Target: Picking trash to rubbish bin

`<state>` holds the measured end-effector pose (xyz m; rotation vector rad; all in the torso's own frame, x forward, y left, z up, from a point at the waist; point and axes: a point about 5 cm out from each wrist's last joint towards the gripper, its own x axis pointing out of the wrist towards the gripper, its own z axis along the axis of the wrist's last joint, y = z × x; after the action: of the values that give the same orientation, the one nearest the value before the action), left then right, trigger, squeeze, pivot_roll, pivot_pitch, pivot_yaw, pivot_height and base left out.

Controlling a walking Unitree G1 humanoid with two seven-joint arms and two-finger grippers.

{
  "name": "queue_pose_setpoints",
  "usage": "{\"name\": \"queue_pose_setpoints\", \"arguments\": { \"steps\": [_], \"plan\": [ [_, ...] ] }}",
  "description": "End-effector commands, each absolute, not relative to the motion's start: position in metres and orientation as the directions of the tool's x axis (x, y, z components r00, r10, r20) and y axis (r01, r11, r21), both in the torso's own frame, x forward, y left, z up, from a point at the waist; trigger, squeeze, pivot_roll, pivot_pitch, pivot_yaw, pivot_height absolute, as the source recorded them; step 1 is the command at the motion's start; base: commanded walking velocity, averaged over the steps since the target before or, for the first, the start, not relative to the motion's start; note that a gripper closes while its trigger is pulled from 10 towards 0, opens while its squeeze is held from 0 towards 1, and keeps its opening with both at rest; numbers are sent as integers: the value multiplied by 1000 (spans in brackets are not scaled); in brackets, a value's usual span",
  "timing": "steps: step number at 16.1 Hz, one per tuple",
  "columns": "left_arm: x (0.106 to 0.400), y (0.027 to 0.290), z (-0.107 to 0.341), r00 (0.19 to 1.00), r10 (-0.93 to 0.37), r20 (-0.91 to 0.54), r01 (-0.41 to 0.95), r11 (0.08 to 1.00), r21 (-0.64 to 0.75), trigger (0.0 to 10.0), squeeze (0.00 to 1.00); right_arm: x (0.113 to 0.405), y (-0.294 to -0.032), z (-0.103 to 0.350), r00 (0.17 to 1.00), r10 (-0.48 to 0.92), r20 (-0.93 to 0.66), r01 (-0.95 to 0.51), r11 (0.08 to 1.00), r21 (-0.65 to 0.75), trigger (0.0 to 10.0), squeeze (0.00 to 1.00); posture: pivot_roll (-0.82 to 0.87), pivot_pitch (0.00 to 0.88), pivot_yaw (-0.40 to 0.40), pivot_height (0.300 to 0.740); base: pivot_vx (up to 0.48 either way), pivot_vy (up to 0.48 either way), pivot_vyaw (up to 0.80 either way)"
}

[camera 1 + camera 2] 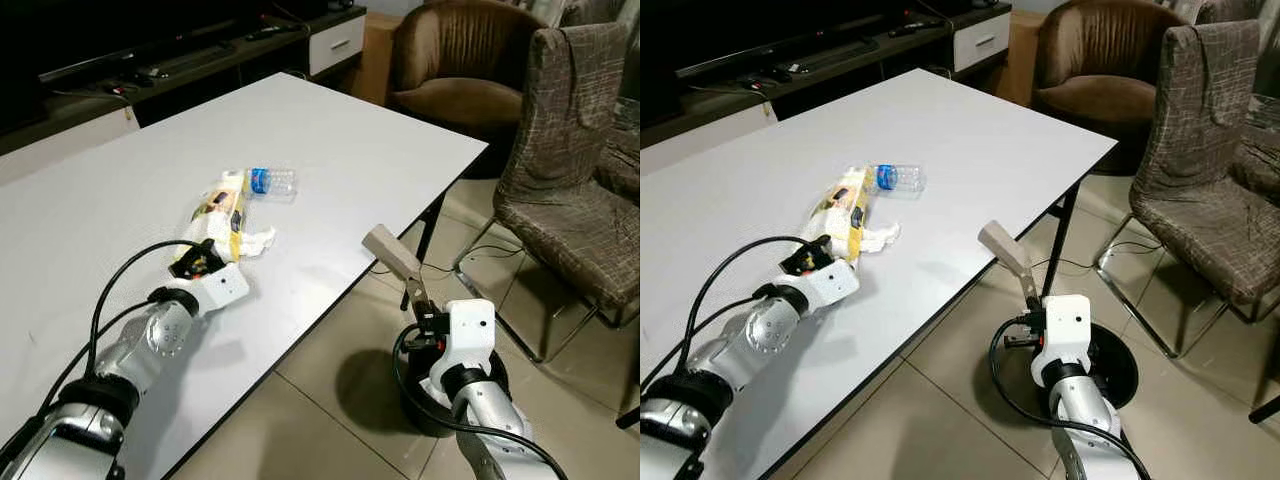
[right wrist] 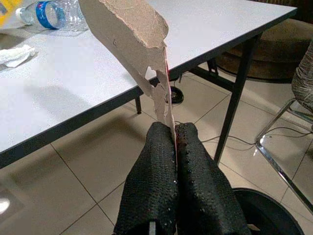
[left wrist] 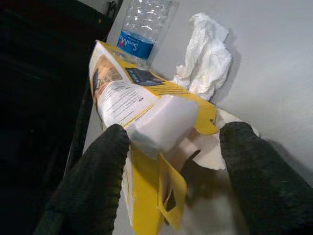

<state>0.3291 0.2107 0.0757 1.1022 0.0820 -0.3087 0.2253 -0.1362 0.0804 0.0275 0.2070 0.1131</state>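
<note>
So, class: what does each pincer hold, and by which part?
The right pincer pinches a torn cardboard scrap by its thin lower end. The left pincer is open around the yellow carton, gripping nothing.

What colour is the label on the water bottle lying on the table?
Blue with white lettering, on the clear plastic bottle. The left wrist view shows it best.

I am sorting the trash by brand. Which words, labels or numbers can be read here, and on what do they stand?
"Sea M...": blue label of the clear plastic water bottle, partly cut off.
Flattened yellow-and-white cardboard carton between the open left tool: small print, too blurred to read.
Torn brown cardboard piece: no text.
</note>
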Motion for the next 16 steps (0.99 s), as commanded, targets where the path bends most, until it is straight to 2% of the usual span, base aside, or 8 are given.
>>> {"name": "queue_pose_setpoints", "arguments": {
  "steps": [1,7,11,14,15,16],
  "plan": [
    [332,211,78,959,-197,-203,269,411,871,0,0,228,-135,82,976,110,-188,-106,994,31,10000,0,3,0,39,740,0,0,0],
    [331,214,83,960,-221,-172,255,434,864,0,0,228,-136,82,977,105,-186,-101,994,30,10000,0,2,0,48,740,0,0,0],
    [320,230,109,969,-246,-36,156,490,857,0,0,226,-138,82,980,81,-182,-77,997,31,10000,0,-2,0,69,740,0,0,0],
    [300,251,145,957,-270,110,46,514,857,0,0,228,-136,82,982,72,-175,-67,997,37,10000,0,0,0,73,740,0,0,0],
    [299,252,149,955,-270,122,36,517,855,0,0,228,-136,82,982,72,-175,-66,997,37,10000,0,0,0,73,740,0,0,0],
    [302,251,154,957,-255,140,29,561,828,0,0,229,-137,82,982,71,-173,-65,997,39,10000,0,7,0,64,740,0,0,0]
  ]
}}
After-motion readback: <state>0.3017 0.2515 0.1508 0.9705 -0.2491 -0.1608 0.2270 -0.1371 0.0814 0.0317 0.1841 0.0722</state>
